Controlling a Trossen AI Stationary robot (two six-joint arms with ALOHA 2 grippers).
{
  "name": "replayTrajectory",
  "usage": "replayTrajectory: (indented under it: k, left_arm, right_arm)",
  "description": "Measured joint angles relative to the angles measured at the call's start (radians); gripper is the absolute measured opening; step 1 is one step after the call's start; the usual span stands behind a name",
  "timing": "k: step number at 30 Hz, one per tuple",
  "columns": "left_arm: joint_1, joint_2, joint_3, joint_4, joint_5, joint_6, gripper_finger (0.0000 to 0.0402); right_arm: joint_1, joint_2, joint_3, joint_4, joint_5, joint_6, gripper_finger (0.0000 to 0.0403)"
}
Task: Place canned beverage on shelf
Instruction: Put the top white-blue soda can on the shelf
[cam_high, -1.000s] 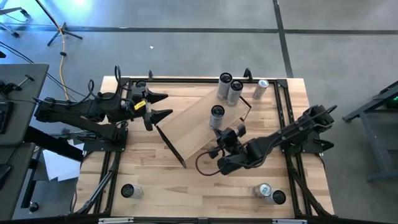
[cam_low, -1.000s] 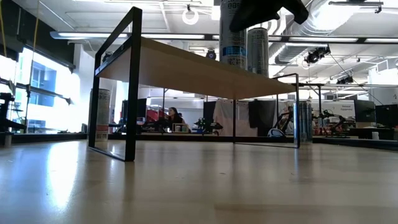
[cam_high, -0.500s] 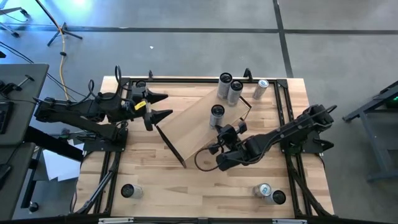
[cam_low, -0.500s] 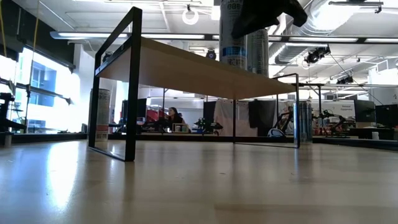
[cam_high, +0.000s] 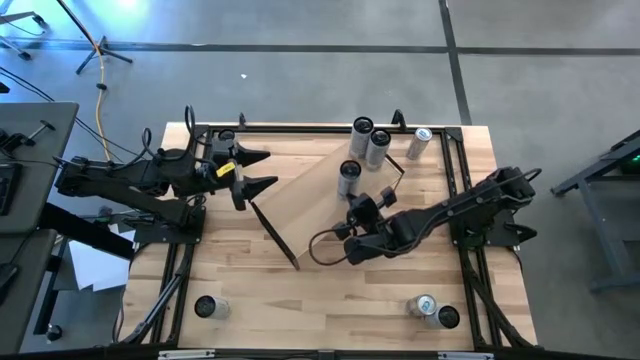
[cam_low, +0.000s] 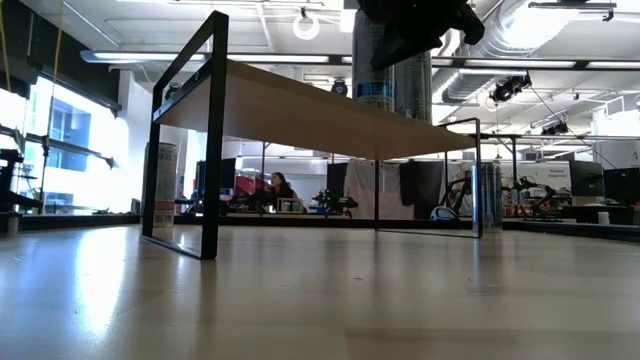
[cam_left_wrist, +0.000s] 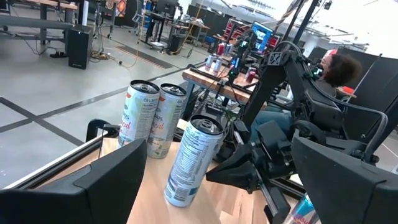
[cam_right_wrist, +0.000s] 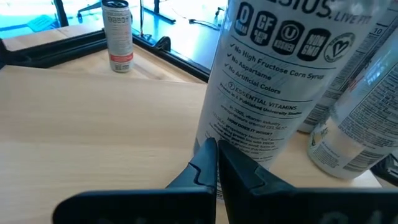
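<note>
The shelf (cam_high: 320, 200) is a pale board lying slantwise across the table's middle on black end brackets. A silver canned beverage (cam_high: 349, 172) stands upright on it, also seen in the right wrist view (cam_right_wrist: 273, 81) and the left wrist view (cam_left_wrist: 193, 158). My right gripper (cam_high: 353, 203) is shut just on the can's near side, above the shelf. My left gripper (cam_high: 262, 170) hangs open and level at the far left, touching nothing. My right gripper meets the can's side wall low down (cam_right_wrist: 219, 132) with its shut fingertips (cam_right_wrist: 210, 155), not pinching it. The fingers come from the table's near side, slanting a little downward. The can stands upright with its base on the shelf board.
Two more cans (cam_high: 370, 135) stand close together at the shelf's far end, just beyond the pushed can. A can (cam_high: 420, 142) stands at the far right. Others stand near the front edge (cam_high: 207, 306) (cam_high: 435, 311). One can (cam_right_wrist: 118, 34) stands beyond the shelf.
My right gripper, staying shut, has swung toward the table's far edge and rolled slightly. The can in front of it has slid upright along the shelf, closer to the two cans at the far end.
</note>
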Motion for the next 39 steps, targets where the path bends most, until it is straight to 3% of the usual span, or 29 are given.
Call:
replayTrajectory:
  k: [39]
  left_arm:
    - [0.003,0.000,0.000,-0.017,-0.001,0.000,0.0370]
  right_arm:
    - [-0.106,0.000,0.000,-0.040,-0.044,-0.070,0.0000]
